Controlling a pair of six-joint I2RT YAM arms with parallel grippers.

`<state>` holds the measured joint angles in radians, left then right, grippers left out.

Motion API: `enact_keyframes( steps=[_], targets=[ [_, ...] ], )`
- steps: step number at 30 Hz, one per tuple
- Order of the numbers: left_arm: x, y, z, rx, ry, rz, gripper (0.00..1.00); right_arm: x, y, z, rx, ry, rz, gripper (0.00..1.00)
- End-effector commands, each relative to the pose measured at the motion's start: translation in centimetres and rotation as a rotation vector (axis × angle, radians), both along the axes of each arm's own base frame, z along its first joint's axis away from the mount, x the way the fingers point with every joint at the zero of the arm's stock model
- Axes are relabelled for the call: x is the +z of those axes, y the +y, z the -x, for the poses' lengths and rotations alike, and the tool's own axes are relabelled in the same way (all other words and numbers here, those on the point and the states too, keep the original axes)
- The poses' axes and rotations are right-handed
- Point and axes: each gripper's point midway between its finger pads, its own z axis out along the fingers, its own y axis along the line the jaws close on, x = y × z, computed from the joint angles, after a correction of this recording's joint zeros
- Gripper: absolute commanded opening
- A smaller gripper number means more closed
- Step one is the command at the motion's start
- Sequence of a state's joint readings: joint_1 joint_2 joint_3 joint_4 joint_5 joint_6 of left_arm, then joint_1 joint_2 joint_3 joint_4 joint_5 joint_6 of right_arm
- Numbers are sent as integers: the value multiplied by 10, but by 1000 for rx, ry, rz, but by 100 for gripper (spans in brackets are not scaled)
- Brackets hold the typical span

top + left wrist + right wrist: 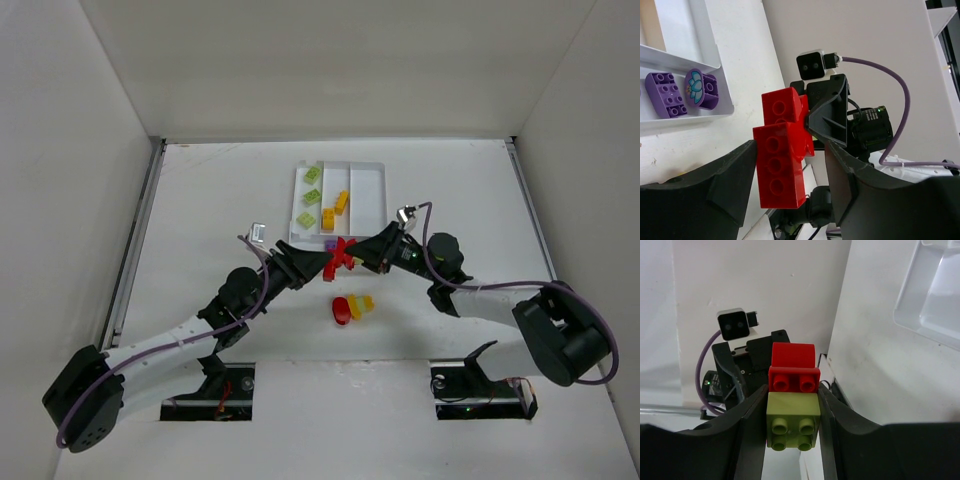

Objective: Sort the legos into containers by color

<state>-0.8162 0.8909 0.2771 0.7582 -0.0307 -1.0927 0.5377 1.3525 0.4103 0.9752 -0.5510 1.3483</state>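
Hard to see:
- From the top view the two arms meet nose to nose. Their fingers cover most of what is between them, and only a red lump shows.
- The exact count of red bricks (782, 160) is unclear. The left wrist view shows two, stepped one on the other.
- The green brick (792, 425) is plain only in the right wrist view.

Position: the stack sits between the grippers, just in front of the near end of the tray (378, 200), beside the crosswise section with the purple bricks (665, 95).

Orientation:
- In the right wrist view the stack runs away from the camera, green nearest and red beyond, with the studs facing the camera.
- In the left wrist view the lower red brick stands lengthwise up the frame, three studs in a row, with the upper brick offset to one side.

Right gripper (792, 390): clamped on the green brick, both fingers flat against its sides.

Left gripper (791, 150): jaws straddle the red bricks. One finger is against the brick's side and the other stands off with a visible gap, so no grip.

Elsewhere:
- The tray's left section holds green pieces (312, 195) and the middle section holds orange pieces (335, 208).
- A loose red piece (342, 310) and a yellow one (362, 303) lie touching on the table (200, 200), nearer the arm bases.
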Motion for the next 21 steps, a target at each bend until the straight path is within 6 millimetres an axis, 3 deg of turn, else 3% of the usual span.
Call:
enact_keyframes(
  steps=[1, 7, 14, 21],
  targets=[
    [16, -2, 2, -18, -41, 50, 52, 31, -2, 3, 22, -96, -95, 35],
    [17, -8, 4, -46, -33, 50, 44, 34, 0, 1, 25, -101, -101, 36],
    [16, -7, 2, -39, -32, 51, 26, 26, 1, -2, 15, -89, -86, 42],
    [19, -14, 6, -60, -33, 56, 23, 21, 6, -2, 23, -87, -75, 49]
  ],
)
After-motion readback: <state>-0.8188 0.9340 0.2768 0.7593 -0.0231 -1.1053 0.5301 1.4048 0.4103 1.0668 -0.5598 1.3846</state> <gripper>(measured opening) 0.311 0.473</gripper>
